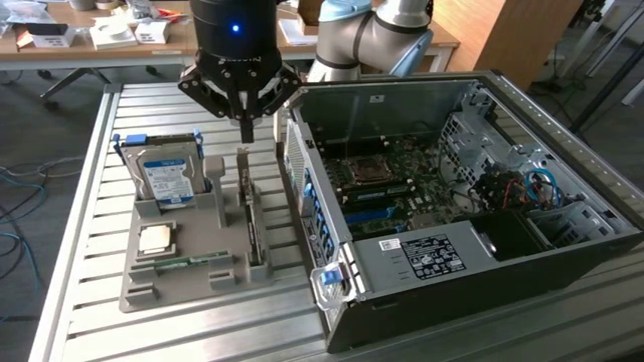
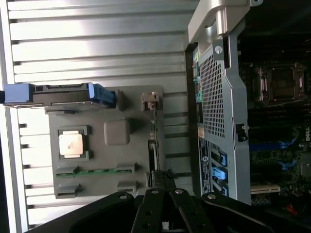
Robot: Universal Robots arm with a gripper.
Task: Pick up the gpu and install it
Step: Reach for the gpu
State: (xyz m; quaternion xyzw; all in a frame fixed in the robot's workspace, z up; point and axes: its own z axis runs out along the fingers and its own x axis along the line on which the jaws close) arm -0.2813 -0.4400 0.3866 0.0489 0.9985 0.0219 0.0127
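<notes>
The gpu [image 1: 244, 197] stands on edge in a slot of the grey holder tray [image 1: 191, 283], thin and upright, with its silver bracket end at the far side. In the wrist view the gpu [image 2: 153, 141] shows edge-on as a narrow dark strip with the bracket at one end. My gripper [image 1: 246, 137] hangs just above the card's bracket end, fingers shut together and holding nothing. Its black fingertips [image 2: 163, 177] sit over the card's edge, apart from it.
The tray [image 2: 114, 160] also holds a blue-framed hard drive [image 1: 166, 177], a square processor [image 1: 156, 239] and a green memory stick [image 1: 186, 262]. The open computer case [image 1: 503, 260], motherboard exposed, lies close on the exterior view's right. All rest on a slatted metal table [image 1: 90, 226].
</notes>
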